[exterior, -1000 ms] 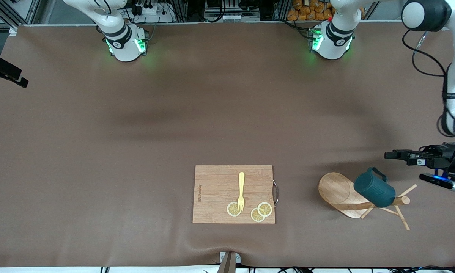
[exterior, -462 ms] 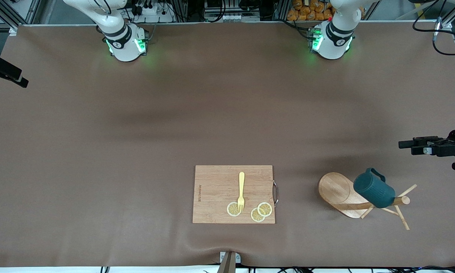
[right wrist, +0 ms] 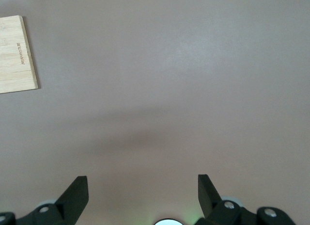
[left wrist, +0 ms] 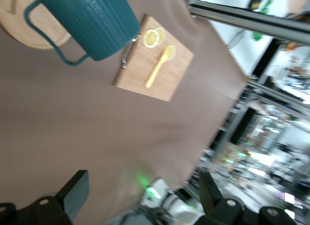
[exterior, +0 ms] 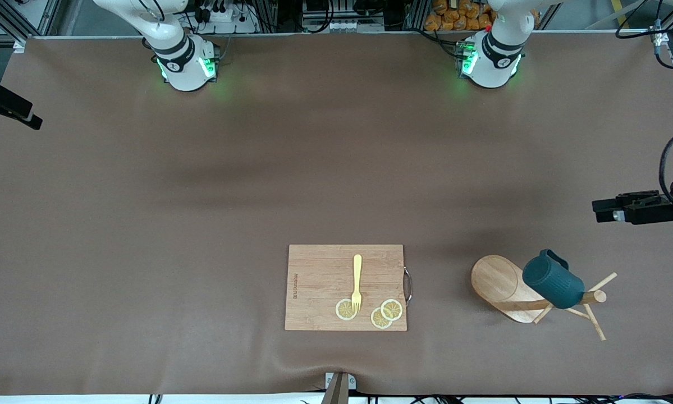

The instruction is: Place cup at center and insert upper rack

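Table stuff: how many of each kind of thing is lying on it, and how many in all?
Cutting board: 1
Fork: 1
Lemon slices: 3
Cup: 1
Mug tree, tipped over: 1
Total: 7

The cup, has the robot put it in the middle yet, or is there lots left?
Nothing is done yet. The cup still rests on the tipped-over upper rack toward the left arm's end, beside the cutting board. The left gripper hangs open above them, holding nothing. The right gripper waits open. Both steps remain.
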